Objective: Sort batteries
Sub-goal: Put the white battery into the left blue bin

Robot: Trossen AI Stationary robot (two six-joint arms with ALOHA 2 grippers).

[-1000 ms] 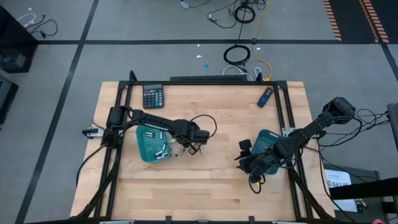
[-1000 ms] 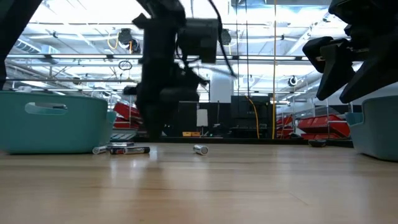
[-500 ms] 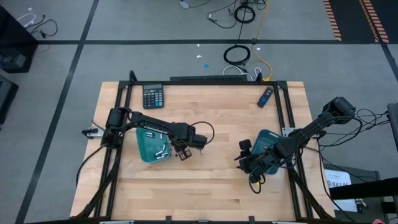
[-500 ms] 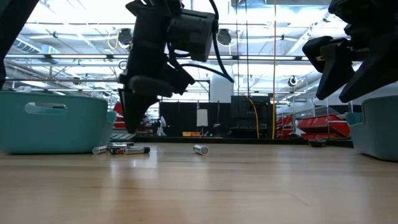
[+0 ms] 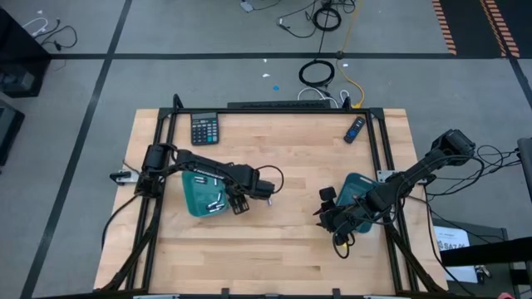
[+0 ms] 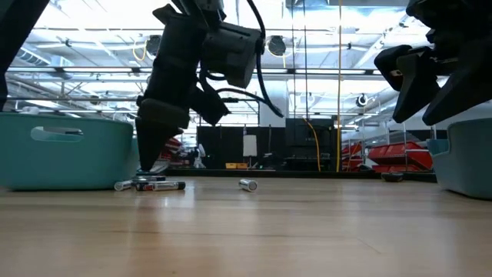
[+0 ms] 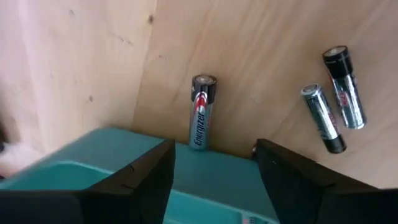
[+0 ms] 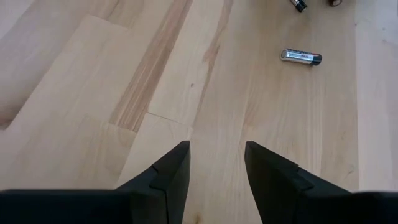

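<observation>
- Room (image 6: 323,92): in the low view a large hall shows beyond the table, with bright ceiling lights, overhead beams, dark racks and red bins far back.
- Floor (image 5: 208,33): grey in the high view, crossed by dark lines, with loose cables (image 5: 320,73) coiled behind the table's far edge.
- Table (image 5: 283,249): pale wood planks with visible grain and seams, framed by black rails; most of the near half is bare.
- Left arm (image 5: 195,162): reaches from the table's left side across the left tray.
- Right arm (image 5: 416,170): comes in from the right over the right tray.
- Left tray (image 5: 193,199): teal, left of centre, with several batteries lying inside.
- Right tray (image 5: 356,184): teal, partly covered by the right arm.
- Calculator (image 5: 204,129): black, at the far left of the table.
- Remote (image 5: 355,129): dark blue stick near the far right edge.
- Left gripper (image 5: 240,203): just over the right rim of the left tray, fingers (image 7: 140,177) spread wide with nothing between them.
- Right gripper (image 5: 326,218): hangs above bare wood at the left edge of the right tray; its fingers (image 8: 171,171) stand apart, holding nothing.
- Batteries (image 7: 202,112): 3 lie on the wood just beside the left tray, 1 close against its rim and 2 (image 7: 333,99) side by side a little off; 1 more (image 8: 301,56) lies alone nearer the table's middle.
</observation>
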